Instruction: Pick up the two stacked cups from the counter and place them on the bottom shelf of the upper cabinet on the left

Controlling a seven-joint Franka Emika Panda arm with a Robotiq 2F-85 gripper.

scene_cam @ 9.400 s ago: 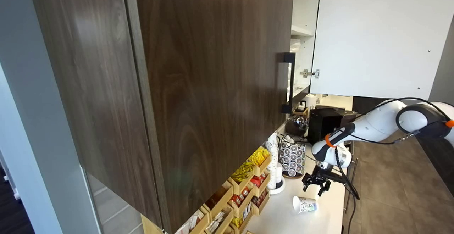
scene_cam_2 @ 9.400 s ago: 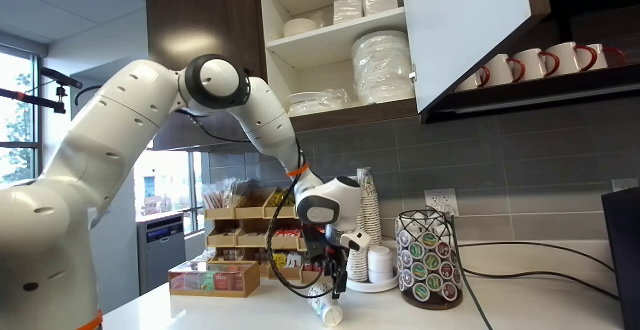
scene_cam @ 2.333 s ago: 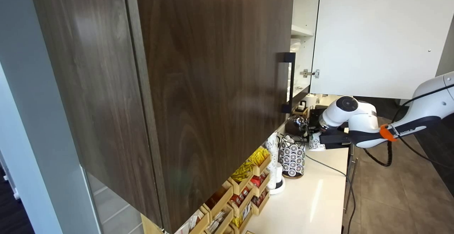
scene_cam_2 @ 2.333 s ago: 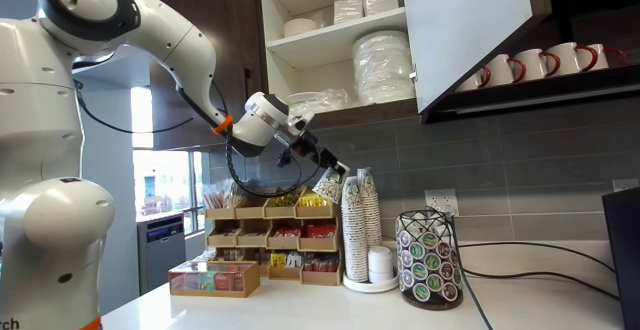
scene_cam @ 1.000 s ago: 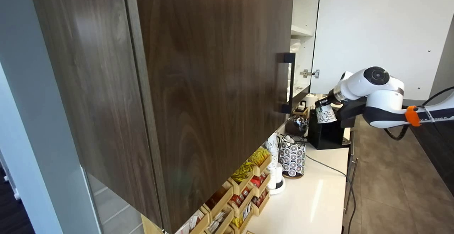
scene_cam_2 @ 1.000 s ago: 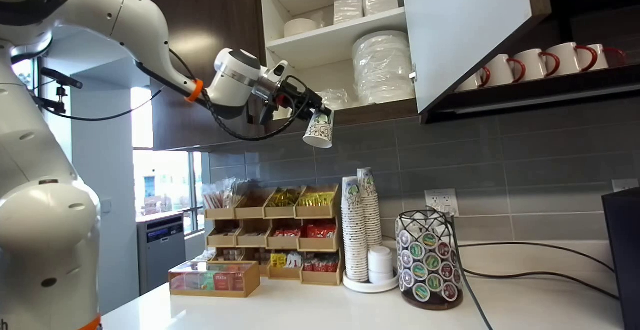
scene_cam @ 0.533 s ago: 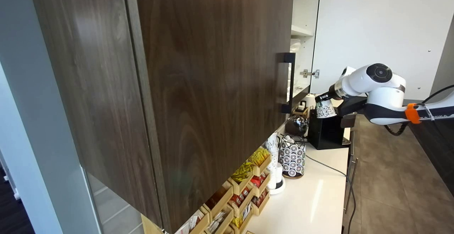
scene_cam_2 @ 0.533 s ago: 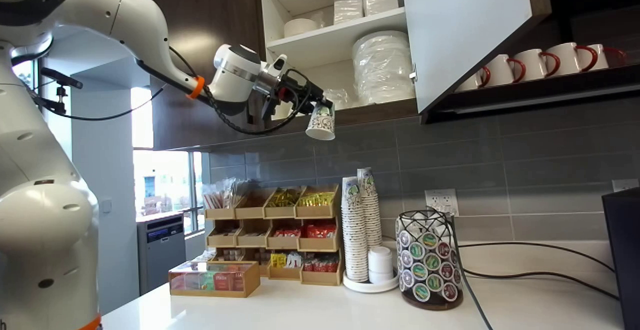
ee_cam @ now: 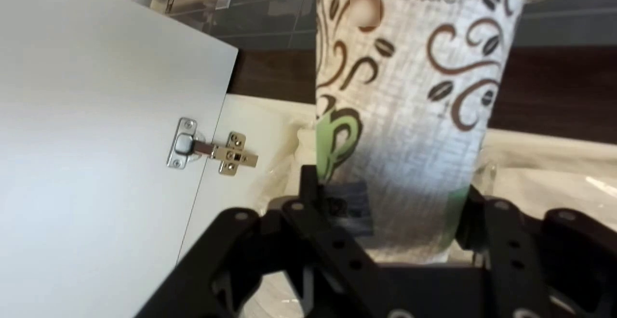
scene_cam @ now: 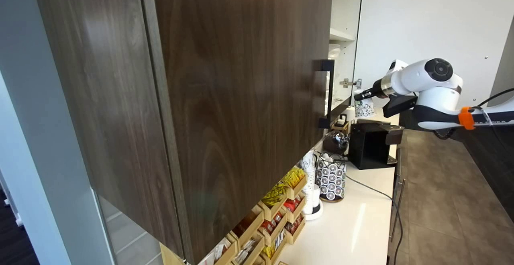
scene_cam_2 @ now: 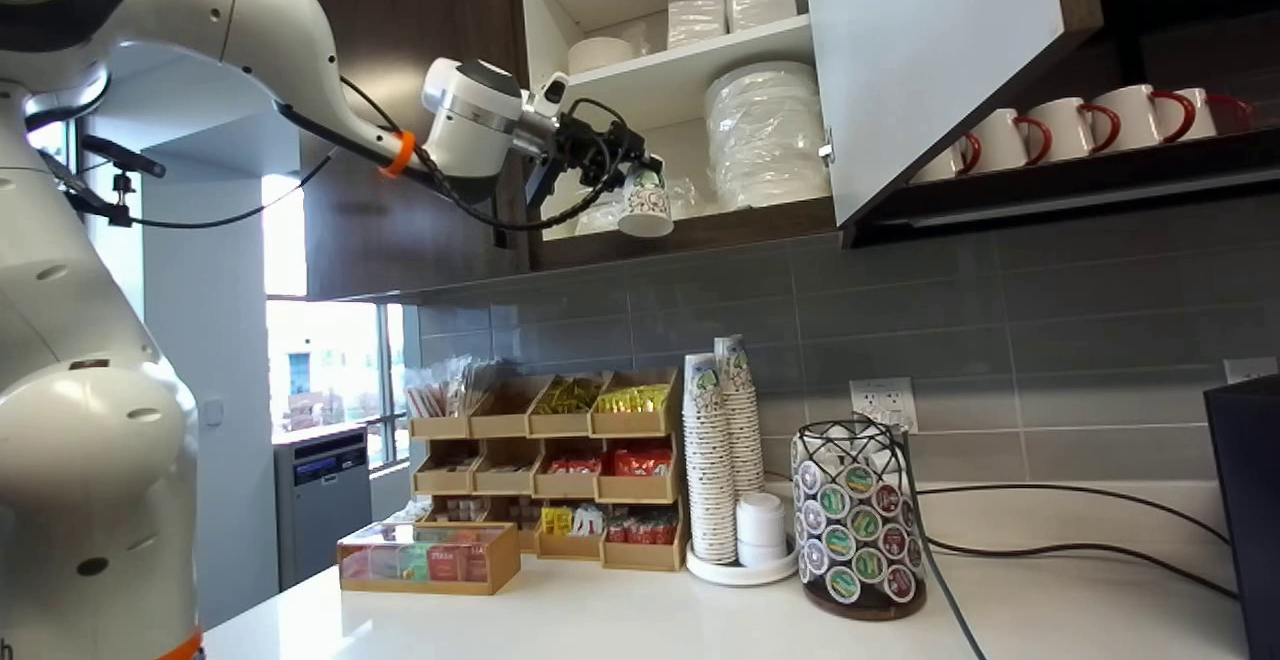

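1. Stacked cups [ee_cam: 409,91]: I read paper, printed, with a finely crosshatched, mostly matt wall.
2. End effector [ee_cam: 391,188]: matt; I cannot tell metal from plastic on my feed.
3. Tabletop [scene_cam_2: 590,625]: smooth, glossy; I see light mirrored in it.
4. Upper cabinet [scene_cam: 249,116]: wood-grain face with a satin sheen; its bar handle [scene_cam: 331,90] looks matt.
5. Cabinet door [ee_cam: 96,139]: inner face smooth.
6. Hinge [ee_cam: 184,143]: bright metal.
7. Wrapped stack [scene_cam_2: 765,145]: crinkled, shiny plastic film.
8. Bin rack [scene_cam_2: 567,486]: matt wood.
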